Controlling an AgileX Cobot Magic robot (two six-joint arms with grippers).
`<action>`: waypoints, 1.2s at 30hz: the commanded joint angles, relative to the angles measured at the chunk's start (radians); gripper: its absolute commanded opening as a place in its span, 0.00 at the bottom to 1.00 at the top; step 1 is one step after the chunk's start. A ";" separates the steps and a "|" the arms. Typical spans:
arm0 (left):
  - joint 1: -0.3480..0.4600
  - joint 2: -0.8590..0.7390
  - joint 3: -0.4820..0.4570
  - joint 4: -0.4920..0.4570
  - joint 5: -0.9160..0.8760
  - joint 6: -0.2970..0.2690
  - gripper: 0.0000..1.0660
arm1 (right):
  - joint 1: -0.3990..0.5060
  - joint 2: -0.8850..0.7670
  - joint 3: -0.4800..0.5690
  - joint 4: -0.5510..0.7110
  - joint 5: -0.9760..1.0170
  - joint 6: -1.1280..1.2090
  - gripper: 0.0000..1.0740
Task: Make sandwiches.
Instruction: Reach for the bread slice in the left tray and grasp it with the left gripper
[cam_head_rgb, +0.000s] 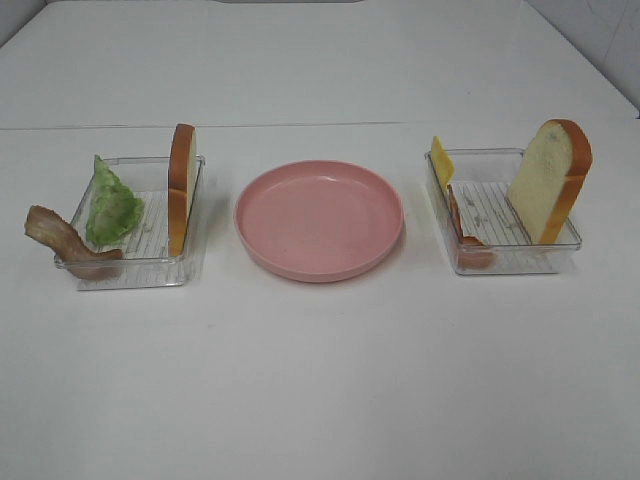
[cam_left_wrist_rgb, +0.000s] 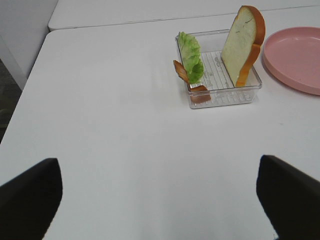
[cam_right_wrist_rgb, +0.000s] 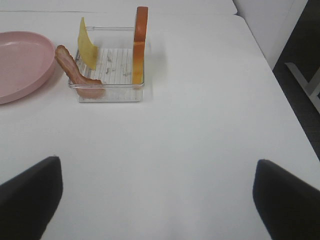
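The sandwich parts stand in two clear trays. In the left tray (cam_head_rgb: 130, 272) a bread slice (cam_head_rgb: 181, 185) stands on edge, a green lettuce leaf (cam_head_rgb: 112, 205) leans beside it and a bacon strip (cam_head_rgb: 60, 240) hangs over the rim. The right tray (cam_head_rgb: 520, 262) holds a leaning bread slice (cam_head_rgb: 549, 180), a yellow cheese square (cam_head_rgb: 441, 160) and a bacon strip (cam_head_rgb: 465, 235). My left gripper (cam_left_wrist_rgb: 157, 165) is open over bare table, well short of its tray (cam_left_wrist_rgb: 220, 97). My right gripper (cam_right_wrist_rgb: 156, 164) is open too, well short of its tray (cam_right_wrist_rgb: 107, 92). Neither gripper shows in the high view.
A pink round plate (cam_head_rgb: 318, 218) lies between the two trays with nothing on it. The white table's left edge (cam_left_wrist_rgb: 30, 90) and right edge (cam_right_wrist_rgb: 280, 85) show in the wrist views. A seam crosses the table behind the trays.
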 joint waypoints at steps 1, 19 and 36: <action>-0.004 -0.015 0.002 0.000 -0.016 0.000 0.91 | -0.006 -0.014 0.003 -0.009 -0.006 0.002 0.90; -0.004 -0.015 0.002 0.000 -0.017 0.000 0.91 | -0.006 -0.014 0.003 -0.009 -0.006 0.002 0.90; -0.004 0.630 -0.351 0.015 0.161 -0.086 0.88 | -0.006 -0.014 0.003 -0.009 -0.006 0.002 0.90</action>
